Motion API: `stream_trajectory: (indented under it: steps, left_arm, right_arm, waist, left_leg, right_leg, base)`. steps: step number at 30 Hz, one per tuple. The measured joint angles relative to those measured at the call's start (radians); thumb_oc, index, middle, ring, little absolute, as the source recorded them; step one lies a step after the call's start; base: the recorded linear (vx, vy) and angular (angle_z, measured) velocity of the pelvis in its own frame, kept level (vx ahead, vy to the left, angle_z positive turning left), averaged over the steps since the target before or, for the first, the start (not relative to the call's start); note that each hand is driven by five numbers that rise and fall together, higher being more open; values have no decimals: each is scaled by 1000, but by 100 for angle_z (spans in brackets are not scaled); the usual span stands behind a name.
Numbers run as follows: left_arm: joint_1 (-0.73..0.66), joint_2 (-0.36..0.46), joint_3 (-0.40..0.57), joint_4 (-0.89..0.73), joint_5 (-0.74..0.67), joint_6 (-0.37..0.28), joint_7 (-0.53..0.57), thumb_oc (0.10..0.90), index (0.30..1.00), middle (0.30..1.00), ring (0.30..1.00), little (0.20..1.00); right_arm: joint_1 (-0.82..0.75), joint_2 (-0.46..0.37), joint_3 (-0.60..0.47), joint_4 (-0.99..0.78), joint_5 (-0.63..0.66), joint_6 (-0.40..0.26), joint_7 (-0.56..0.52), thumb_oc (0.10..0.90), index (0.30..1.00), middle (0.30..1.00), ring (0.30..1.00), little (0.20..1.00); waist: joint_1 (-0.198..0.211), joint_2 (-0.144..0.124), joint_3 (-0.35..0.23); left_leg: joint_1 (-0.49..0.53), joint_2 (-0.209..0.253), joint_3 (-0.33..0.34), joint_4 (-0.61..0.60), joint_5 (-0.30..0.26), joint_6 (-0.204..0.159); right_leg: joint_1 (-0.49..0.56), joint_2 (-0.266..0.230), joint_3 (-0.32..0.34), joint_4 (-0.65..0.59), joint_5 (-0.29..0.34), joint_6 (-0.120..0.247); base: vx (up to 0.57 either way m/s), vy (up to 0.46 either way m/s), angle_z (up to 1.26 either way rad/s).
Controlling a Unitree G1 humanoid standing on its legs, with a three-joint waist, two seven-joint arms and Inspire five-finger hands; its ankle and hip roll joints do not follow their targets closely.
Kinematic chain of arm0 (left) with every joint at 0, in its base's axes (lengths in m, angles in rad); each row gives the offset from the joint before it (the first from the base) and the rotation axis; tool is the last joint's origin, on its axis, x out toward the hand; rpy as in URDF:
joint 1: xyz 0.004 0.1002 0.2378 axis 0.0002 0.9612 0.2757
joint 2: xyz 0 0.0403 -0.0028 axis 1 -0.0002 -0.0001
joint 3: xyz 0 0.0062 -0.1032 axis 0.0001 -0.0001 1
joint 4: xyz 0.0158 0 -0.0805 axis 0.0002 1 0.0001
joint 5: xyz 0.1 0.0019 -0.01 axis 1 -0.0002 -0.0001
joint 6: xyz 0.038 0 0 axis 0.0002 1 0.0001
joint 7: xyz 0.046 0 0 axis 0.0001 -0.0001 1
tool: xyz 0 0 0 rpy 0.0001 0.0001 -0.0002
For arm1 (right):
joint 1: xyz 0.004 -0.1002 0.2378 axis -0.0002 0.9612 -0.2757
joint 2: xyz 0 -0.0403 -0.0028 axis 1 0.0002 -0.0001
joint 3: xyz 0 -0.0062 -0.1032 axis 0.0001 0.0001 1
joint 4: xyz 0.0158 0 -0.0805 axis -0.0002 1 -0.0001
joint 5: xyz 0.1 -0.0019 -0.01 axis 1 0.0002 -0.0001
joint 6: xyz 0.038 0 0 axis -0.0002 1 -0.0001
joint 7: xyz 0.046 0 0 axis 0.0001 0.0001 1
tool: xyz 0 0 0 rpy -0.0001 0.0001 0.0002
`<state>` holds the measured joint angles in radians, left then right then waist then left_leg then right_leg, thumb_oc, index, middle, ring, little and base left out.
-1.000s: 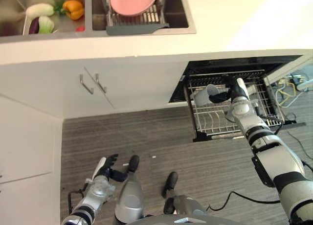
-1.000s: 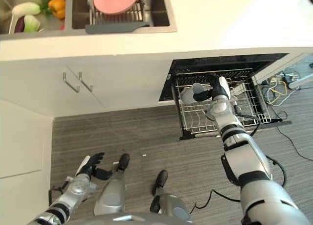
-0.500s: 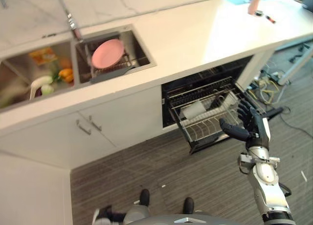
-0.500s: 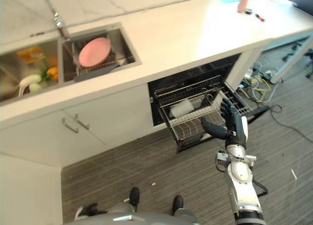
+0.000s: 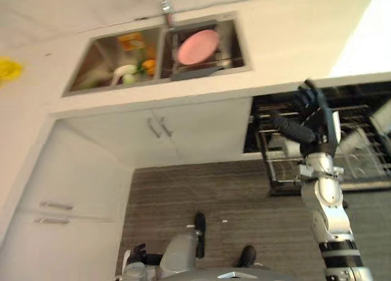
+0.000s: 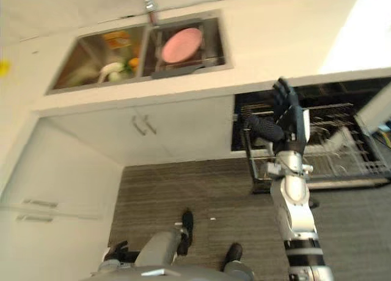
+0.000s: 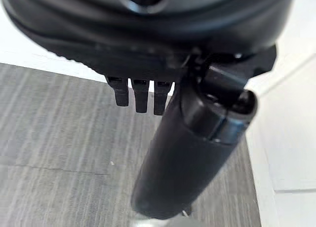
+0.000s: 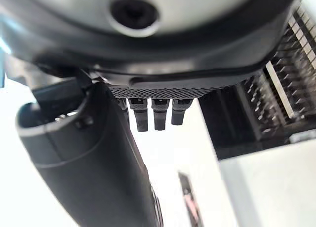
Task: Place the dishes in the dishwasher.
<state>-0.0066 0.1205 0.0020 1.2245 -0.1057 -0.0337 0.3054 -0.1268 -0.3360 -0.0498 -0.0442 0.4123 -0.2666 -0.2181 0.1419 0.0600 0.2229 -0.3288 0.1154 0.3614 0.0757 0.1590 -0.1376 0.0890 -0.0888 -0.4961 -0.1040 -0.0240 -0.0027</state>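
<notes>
A pink plate (image 5: 197, 47) stands in a dark drying rack in the right basin of the sink (image 5: 201, 73). The dishwasher's wire rack (image 5: 366, 165) is pulled out below the counter on the right. A pale cup (image 5: 289, 148) lies in its left part, partly behind my right hand. That right hand (image 5: 310, 115) is raised in front of the rack, fingers spread and straight, open and holding nothing (image 8: 94, 158). My left hand (image 5: 133, 260) hangs low over the floor, open and empty (image 7: 192, 153).
Vegetables (image 5: 131, 72) lie in the sink's left basin. White cabinet doors with two handles (image 5: 157, 127) sit under the sink, beside the open dishwasher. A low white cabinet (image 5: 55, 201) stands at the left. Grey plank floor (image 5: 201, 183) lies below.
The camera has swung, so the sink now sits centre top. My right hand, at the cup in the rack a second ago, has drawn back and lifted, open and empty.
</notes>
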Motion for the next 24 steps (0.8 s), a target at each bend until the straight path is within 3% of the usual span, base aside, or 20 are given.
stream_trajectory:
  steps: [1, 2, 3, 4, 5, 6, 7, 8, 9, 11, 12, 13, 15, 16, 17, 19, 20, 21, 22, 24]
  left_arm:
    - [0, 3, -3, 1, 1, 4, 0, 800, 900, 900, 900, 900]
    - [6, 3, -5, 3, 4, 10, -1, 800, 900, 900, 900, 900]
    - [15, 6, -3, 10, 14, 17, -7, 800, 900, 900, 900, 900]
    - [39, 23, -5, 22, 36, 21, -8, 800, 900, 900, 900, 900]
    - [55, 30, -10, 30, 44, 23, -11, 800, 900, 900, 900, 900]
    - [71, 35, -19, 30, 59, 24, -13, 800, 900, 900, 900, 900]
    - [64, 55, -23, 28, 76, 25, -19, 800, 900, 900, 900, 900]
    - [47, 59, -25, 28, 91, 23, -19, 800, 900, 900, 900, 900]
    - [47, 59, -25, 28, 91, 23, -19, 800, 900, 900, 900, 900]
    - [15, 53, -35, 15, 118, 18, -26, 800, 900, 900, 900, 900]
    - [-11, 61, -59, 12, 121, 3, -26, 800, 900, 900, 900, 900]
    - [-18, 71, -70, 11, 124, -2, -26, 800, 900, 900, 900, 900]
    - [-25, 74, -96, -4, 127, -2, -24, 800, 900, 900, 900, 900]
    - [-33, 78, -129, 9, 131, 0, -21, 800, 900, 900, 900, 900]
    - [-33, 84, -133, 28, 139, 10, -29, 800, 900, 900, 900, 900]
    - [2, 81, -134, 22, 142, 4, -42, 800, 900, 900, 900, 900]
    - [2, 81, -134, 22, 142, 4, -42, 800, 900, 900, 900, 900]
    - [35, 84, -134, 12, 148, 0, -43, 800, 900, 900, 900, 900]
    - [65, 89, -135, -2, 157, 2, -44, 800, 900, 900, 900, 900]
    - [87, 98, -139, -2, 158, 21, -45, 800, 900, 900, 900, 900]
  right_arm:
    - [-21, -7, 0, -20, -33, -5, -16, 800, 900, 900, 900, 900]
    - [-39, -12, 1, -41, -66, -5, -27, 800, 900, 900, 900, 900]
    - [-52, -7, 6, -45, -87, -5, -28, 800, 900, 900, 900, 900]
    - [-53, 3, 25, -43, -108, -6, -30, 800, 900, 900, 900, 900]
    - [-47, 10, 31, -43, -127, -6, -29, 800, 900, 900, 900, 900]
    - [-35, 14, 27, -47, -147, -9, -26, 800, 900, 900, 900, 900]
    - [-15, 24, 23, -57, -159, -13, -27, 800, 900, 900, 900, 900]
    - [-8, 23, 19, -58, -184, -11, -31, 800, 900, 900, 900, 900]
    - [-8, 23, 19, -58, -184, -11, -31, 800, 900, 900, 900, 900]
    - [29, 19, 13, -63, -224, -5, -32, 800, 900, 900, 900, 900]
    - [50, 30, 6, -79, -267, -4, -31, 800, 900, 900, 900, 900]
    - [53, 70, -4, -90, -291, -4, -27, 800, 900, 900, 900, 900]
    - [86, 90, -5, -98, -296, 2, -43, 800, 900, 900, 900, 900]
    - [75, 97, -4, -102, -298, 0, -39, 800, 900, 900, 900, 900]
    - [82, 109, -9, -108, -296, -1, -44, 800, 900, 900, 900, 900]
    - [105, 111, -30, -104, -292, 6, -75, 800, 900, 900, 900, 900]
    - [105, 111, -30, -104, -292, 6, -75, 800, 900, 900, 900, 900]
    - [105, 112, -31, -103, -293, 5, -83, 800, 900, 900, 900, 900]
    - [104, 109, -34, -103, -293, 2, -84, 800, 900, 900, 900, 900]
    - [105, 94, -40, -103, -300, -6, -87, 800, 900, 900, 900, 900]
  waist:
    - [1, -4, 1]
    - [19, -4, -1]
    - [32, -21, -3]
    - [39, -56, -14]
    - [39, -74, -26]
    - [35, -78, -53]
    - [31, -113, -63]
    - [24, -122, -64]
    - [24, -122, -64]
    - [2, -109, -72]
    - [-45, -105, -74]
    - [-75, -105, -74]
    - [-102, -93, -69]
    - [-111, -76, -63]
    - [-130, -72, -56]
    - [-144, -77, -58]
    - [-144, -77, -58]
    - [-141, -79, -68]
    - [-143, -91, -90]
    - [-139, -110, -113]
  left_leg:
    - [-17, 32, 80, -33, -4, 8]
    - [-19, 56, 108, -59, -2, 13]
    - [-6, 52, 66, -70, -9, 33]
    - [47, 15, -8, -97, 0, 51]
    - [94, -20, -34, -117, 12, 67]
    - [137, -43, -43, -161, 27, 157]
    - [146, -82, -48, -168, 22, 175]
    - [164, -110, -57, -167, 8, 197]
    - [164, -110, -57, -167, 8, 197]
    - [230, -153, -85, -167, -37, 242]
    - [273, -173, -134, -167, -80, 251]
    - [284, -178, -162, -167, -89, 259]
    - [327, -158, -167, -165, -115, 280]
    - [345, -121, -163, -163, -160, 260]
    - [366, -117, -158, -165, -157, 246]
    - [441, -120, -146, -166, -205, 205]
    - [441, -120, -146, -166, -205, 205]
    - [466, -125, -136, -166, -229, 198]
    - [484, -129, -138, -165, -247, 191]
    - [521, -136, -153, -162, -274, 156]
  right_leg:
    - [1, 15, -24, 0, -7, 9]
    - [6, 32, -30, 1, -18, 19]
    - [22, 34, -31, 5, -29, 38]
    - [61, 23, -38, 6, -49, 59]
    - [92, 11, -47, 13, -67, 80]
    - [105, 2, -47, 36, -94, 98]
    - [103, -36, -55, 69, -109, 114]
    - [93, -77, -50, 153, -131, 131]
    - [93, -77, -50, 153, -131, 131]
    - [35, -179, -27, 464, -137, 134]
    - [-110, -252, 119, 820, -55, 139]
    - [-196, -256, 214, 965, -46, 158]
    - [-335, -208, 284, 917, -121, 157]
    - [-417, -119, 357, 837, -149, 138]
    - [-445, -96, 343, 695, -138, 132]
    - [-460, -102, 211, 517, -56, 50]
    - [-460, -102, 211, 517, -56, 50]
    - [-453, -112, 130, 453, -25, 40]
    - [-454, -120, 97, 426, 7, 47]
    - [-411, -118, 106, 386, 120, 54]
  base:
    - [360, 178, 84]
    - [371, 174, 55]
    - [367, 206, 21]
    - [304, 209, 6]
    - [318, 305, 13]
    - [285, 276, 29]
    - [303, 304, 43]
    - [188, 176, 36]
    - [174, 198, 43]
    - [178, 336, 66]
    - [171, 299, 90]
    - [218, 119, 88]
    - [200, 29, 15]
    - [74, -39, -18]
    - [113, -72, -1]
    - [94, -56, 21]
    - [50, -10, 8]
    - [79, -24, 6]
    - [138, -59, 9]
    - [113, -59, 13]
